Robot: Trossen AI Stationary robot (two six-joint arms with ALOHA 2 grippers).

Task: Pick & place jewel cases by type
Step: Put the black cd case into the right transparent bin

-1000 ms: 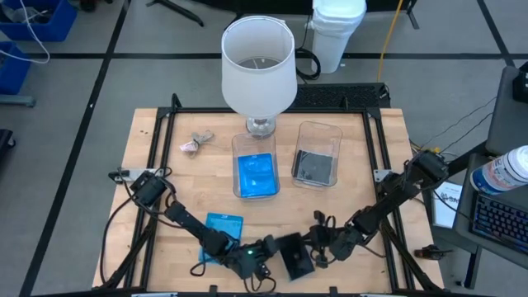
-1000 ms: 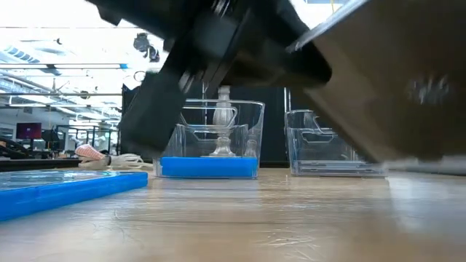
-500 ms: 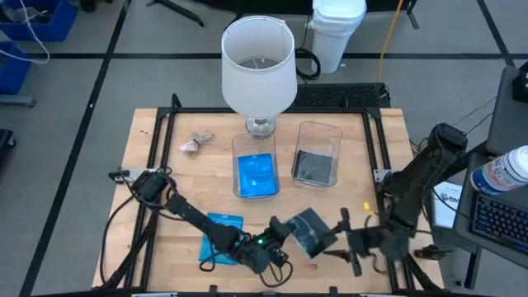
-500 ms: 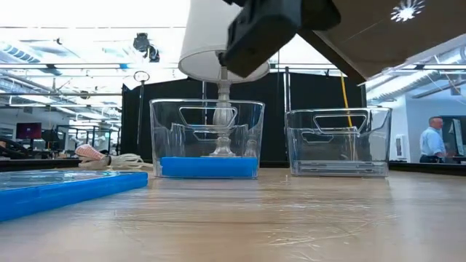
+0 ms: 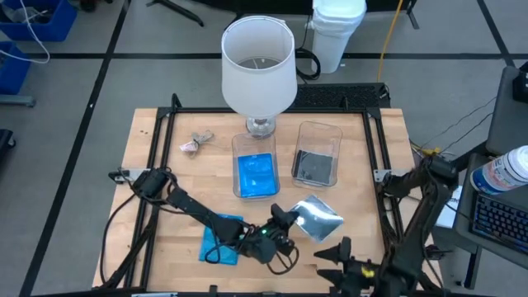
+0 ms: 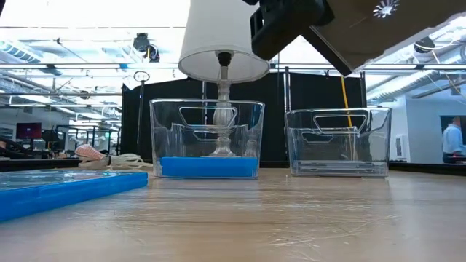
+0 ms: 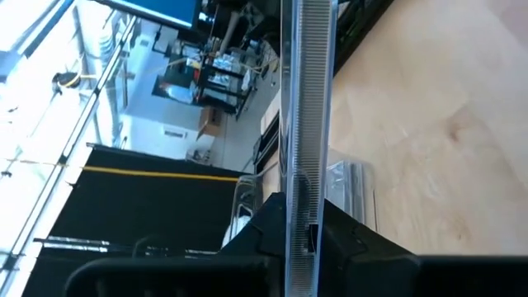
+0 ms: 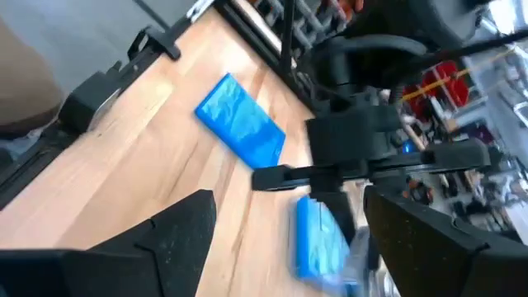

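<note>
Left end effector (image 5: 285, 221) is clamped on a smoky grey jewel case (image 5: 318, 217), held raised above the desk (image 5: 363, 165) in front of the two clear tubs. Right end effector (image 5: 337, 256) stands with fingers apart at the desk's front edge, well clear of that case. Lamp (image 5: 258, 68) stands behind the tubs. Left tub (image 5: 255, 165) holds a blue case (image 5: 256, 175); right tub (image 5: 318, 153) holds a dark case (image 5: 314, 167). Another blue case (image 5: 221, 240) lies flat on the desk, front-left of the left tub.
</note>
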